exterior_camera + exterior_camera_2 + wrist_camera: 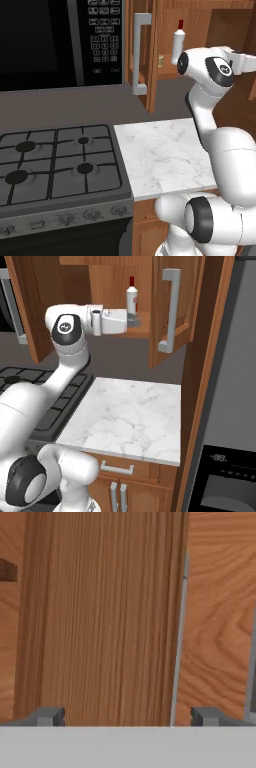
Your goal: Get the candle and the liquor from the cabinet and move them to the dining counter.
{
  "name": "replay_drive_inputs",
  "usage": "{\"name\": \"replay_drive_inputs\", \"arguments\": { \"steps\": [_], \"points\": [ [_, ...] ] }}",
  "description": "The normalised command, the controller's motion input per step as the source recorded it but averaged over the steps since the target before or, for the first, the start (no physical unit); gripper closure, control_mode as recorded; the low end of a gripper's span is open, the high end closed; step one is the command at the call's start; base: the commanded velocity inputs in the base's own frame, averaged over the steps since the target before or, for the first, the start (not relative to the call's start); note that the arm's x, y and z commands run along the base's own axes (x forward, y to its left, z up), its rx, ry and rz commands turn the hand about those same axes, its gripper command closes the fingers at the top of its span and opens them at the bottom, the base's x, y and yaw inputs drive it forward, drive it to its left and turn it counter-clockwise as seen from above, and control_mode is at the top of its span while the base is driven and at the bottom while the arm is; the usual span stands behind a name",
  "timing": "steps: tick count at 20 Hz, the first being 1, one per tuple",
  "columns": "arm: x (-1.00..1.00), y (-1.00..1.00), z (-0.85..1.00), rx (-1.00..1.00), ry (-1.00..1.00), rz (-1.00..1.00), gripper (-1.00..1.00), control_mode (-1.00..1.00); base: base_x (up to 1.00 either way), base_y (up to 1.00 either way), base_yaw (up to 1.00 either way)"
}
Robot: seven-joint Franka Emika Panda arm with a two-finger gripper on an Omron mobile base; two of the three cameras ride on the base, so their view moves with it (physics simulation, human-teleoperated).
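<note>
The liquor (pixel 179 42), a slim white bottle with a red cap, stands upright on the shelf (pixel 145 327) of the open wooden cabinet (pixel 102 283). The same liquor (pixel 132 300) also shows from the right. Left of the bottle, the small tan candle (pixel 161 60) sits on the shelf. My gripper (pixel 134 320) is at shelf height, well out in front of the cabinet. In the hand view the gripper (pixel 129 717) is open, its fingertips (pixel 50 716) wide apart with nothing between them, facing a wooden panel. The dining counter is out of view.
The cabinet's right door (pixel 172 311) swings out with its grey bar handle; the left door (pixel 142 52) is open too. Below lies a small marble slab (pixel 130 416) beside the stove (pixel 55 160). A microwave (pixel 50 40) hangs at left, and a tall grey appliance (pixel 227 406) stands at right.
</note>
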Motion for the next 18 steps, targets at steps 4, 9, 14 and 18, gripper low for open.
{"name": "replay_drive_inputs", "arguments": {
  "steps": [4,9,14,18],
  "points": [
    [0.19,-0.25,0.0,0.0,0.0,-0.15,-1.0,-1.0,0.0,0.0,0.0],
    [0.17,-0.26,0.0,0.0,0.0,-0.12,-1.0,-1.0,0.0,0.0,0.0],
    [0.07,-0.54,0.0,0.0,0.0,-0.03,-1.0,-1.0,0.0,0.0,0.0],
    [0.0,-0.65,0.0,0.0,0.0,0.0,-1.0,-1.0,0.0,0.0,0.0]
  ]
}}
